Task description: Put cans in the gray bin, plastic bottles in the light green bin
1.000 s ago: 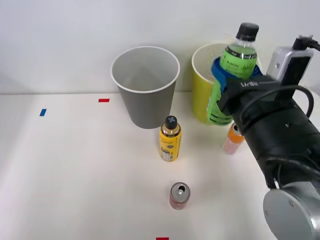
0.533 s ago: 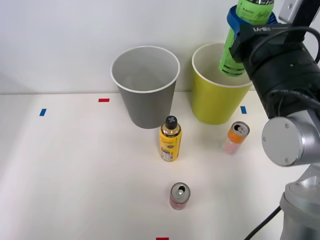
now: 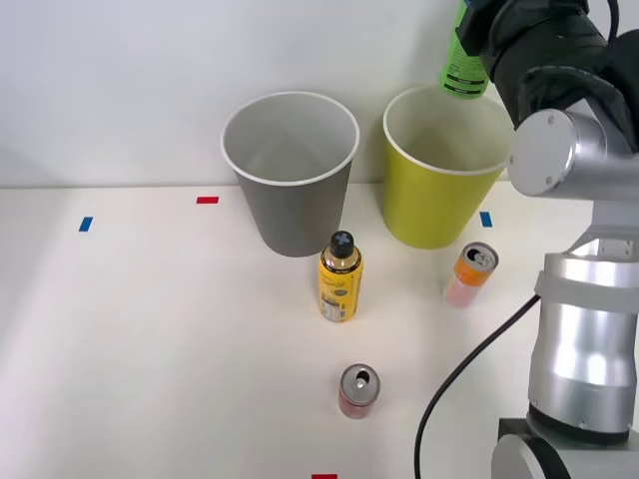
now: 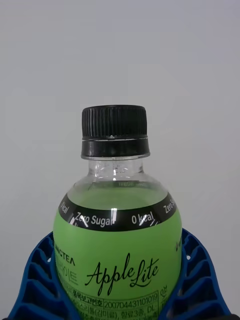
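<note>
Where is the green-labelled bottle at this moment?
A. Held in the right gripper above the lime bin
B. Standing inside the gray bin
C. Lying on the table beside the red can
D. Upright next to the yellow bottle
A: the green-labelled bottle hangs over the lime bin, and the wrist view shows blue ribbed fingers clamped on both sides of its label.

Showing clear glossy plastic at the neck of the green bottle point(image 4: 117, 240), under a ridged matt black cap point(image 4: 115, 131) and a smooth, shiny printed label. Gripping with ribbed blue plastic fingers point(image 4: 197, 280). Looking matt and smooth on the gray bin point(image 3: 292, 170) and light green bin point(image 3: 434, 175). Gleaming silver metal atop the red can point(image 3: 357, 389) and orange can point(image 3: 471, 273).
</note>
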You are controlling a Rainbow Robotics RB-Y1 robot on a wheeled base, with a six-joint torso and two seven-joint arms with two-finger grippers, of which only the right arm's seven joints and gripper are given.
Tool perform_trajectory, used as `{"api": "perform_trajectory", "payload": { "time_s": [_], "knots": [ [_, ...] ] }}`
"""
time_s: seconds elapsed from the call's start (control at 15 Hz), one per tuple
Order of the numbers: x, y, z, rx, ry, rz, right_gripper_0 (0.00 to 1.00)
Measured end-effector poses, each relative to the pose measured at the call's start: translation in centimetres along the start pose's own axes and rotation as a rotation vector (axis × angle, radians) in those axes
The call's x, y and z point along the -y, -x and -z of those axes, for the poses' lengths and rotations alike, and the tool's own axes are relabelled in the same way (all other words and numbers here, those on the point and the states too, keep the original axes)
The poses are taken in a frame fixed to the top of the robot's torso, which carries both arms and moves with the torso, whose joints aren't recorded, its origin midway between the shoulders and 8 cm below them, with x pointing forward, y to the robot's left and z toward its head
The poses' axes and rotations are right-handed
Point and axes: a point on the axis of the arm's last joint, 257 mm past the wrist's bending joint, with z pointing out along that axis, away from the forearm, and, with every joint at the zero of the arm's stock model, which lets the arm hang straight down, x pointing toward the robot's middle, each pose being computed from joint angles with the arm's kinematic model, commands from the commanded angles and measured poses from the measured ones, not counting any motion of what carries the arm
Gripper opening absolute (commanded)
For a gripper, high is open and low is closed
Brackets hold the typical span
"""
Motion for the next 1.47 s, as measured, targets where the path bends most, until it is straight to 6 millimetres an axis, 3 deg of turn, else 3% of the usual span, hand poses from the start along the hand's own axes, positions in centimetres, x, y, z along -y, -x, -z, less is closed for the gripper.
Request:
{"api": "perform_trajectory", "payload": {
  "time_s": [0.27, 0.47, 0.53, 0.6, 0.67, 1.13, 1.47],
  "knots": [
    [-0.6, -2.7, -2.9, -0.034, 0.004, -0.015, 0.0],
    [-0.7, -3.1, -3.9, -0.01, -0.001, -0.017, 0.0],
    [-0.6, -3.0, -3.9, -0.006, -0.004, -0.017, 0.21],
    [-0.4, -2.9, -3.9, -0.002, -0.007, -0.018, 0.72],
    [-0.3, -2.9, -3.8, 0.0, -0.01, -0.018, 1.0],
    [0.1, -3.3, -2.9, 0.008, -0.015, -0.001, 1.0],
    [-1.4, -3.6, 2.1, 0.033, 0.016, 0.05, 1.0]
  ]
}}
